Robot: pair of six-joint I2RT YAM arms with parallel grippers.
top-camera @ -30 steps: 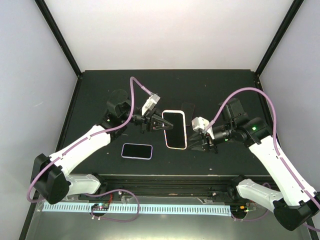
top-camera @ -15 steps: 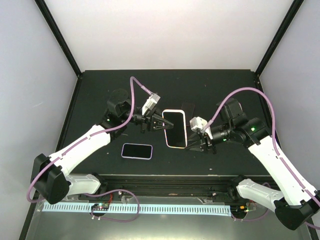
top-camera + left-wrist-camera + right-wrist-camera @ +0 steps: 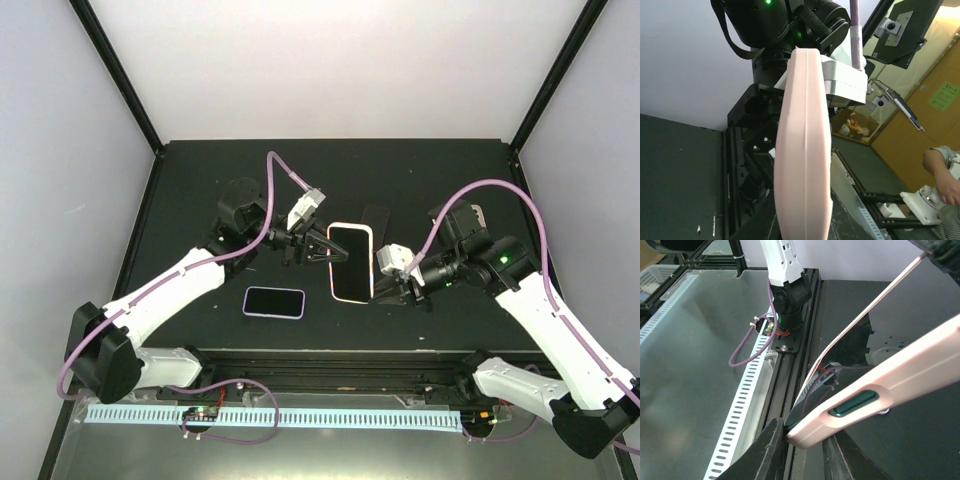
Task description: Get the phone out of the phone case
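1. Nearest on the black table (image 3: 200,180), left of centre, a second phone (image 3: 273,301) lies flat with its dark screen up. It is well apart from both arms.
2. Right of it, the right end effector (image 3: 805,432) is narrowed onto the near right corner of the pink phone case (image 3: 805,150). In the right wrist view, one finger (image 3: 771,452) lies against the dark front face and the other sits under the pink back, so the corner is pinched between them. A green side button (image 3: 852,404) shows on the case edge just beyond the fingers.
3. At mid-table the phone (image 3: 350,260) sits inside the case, its black screen framed by the pink rim. The pair is held off the table and tilted, long axis running near to far.
4. On the left long edge of the case, the left end effector (image 3: 335,246) holds the case from the left. Its wrist view sees the case edge-on, filling the centre, with its own fingers partly hidden.
5. Farthest, a dark flat rectangular piece (image 3: 375,215) lies on the table near the far right corner of the case.
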